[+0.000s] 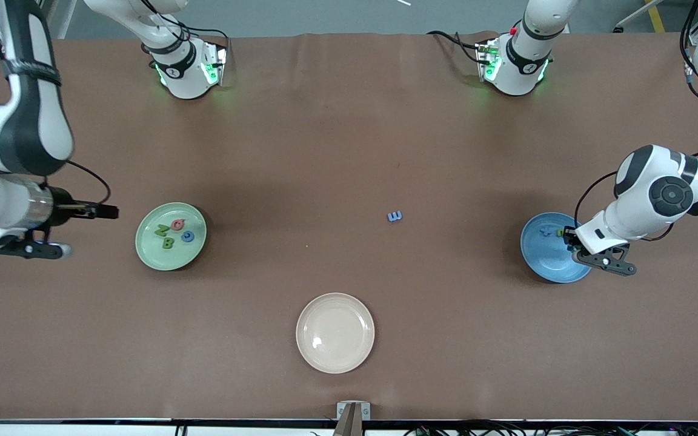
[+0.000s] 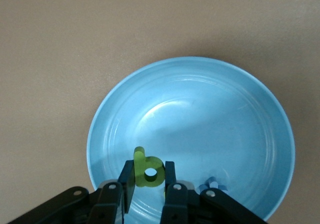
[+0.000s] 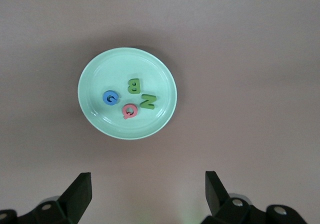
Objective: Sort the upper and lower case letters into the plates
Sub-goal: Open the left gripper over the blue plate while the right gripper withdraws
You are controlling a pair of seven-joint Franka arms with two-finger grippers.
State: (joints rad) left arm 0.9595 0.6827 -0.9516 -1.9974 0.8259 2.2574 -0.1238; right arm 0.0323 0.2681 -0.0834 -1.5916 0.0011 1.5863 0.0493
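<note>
Now the left tool [image 2: 149, 184], clamped on a green lowercase b [image 2: 146, 171] low over the blue plate [image 2: 240, 119], should part its fingers gently so the letter drops beside the blue one [image 2: 212, 185] there, while the right tool [image 3: 147, 194] waits wide open, empty, beside the green plate [image 3: 95, 66]

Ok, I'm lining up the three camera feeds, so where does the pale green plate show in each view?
Front view: the pale green plate lies toward the right arm's end of the table, with four letters on it.
Left wrist view: not in it; only the blue plate shows there.
Right wrist view: the plate sits on the table, with the open right gripper above the table beside it.
Shared landmark: the green B on the plate.
</note>
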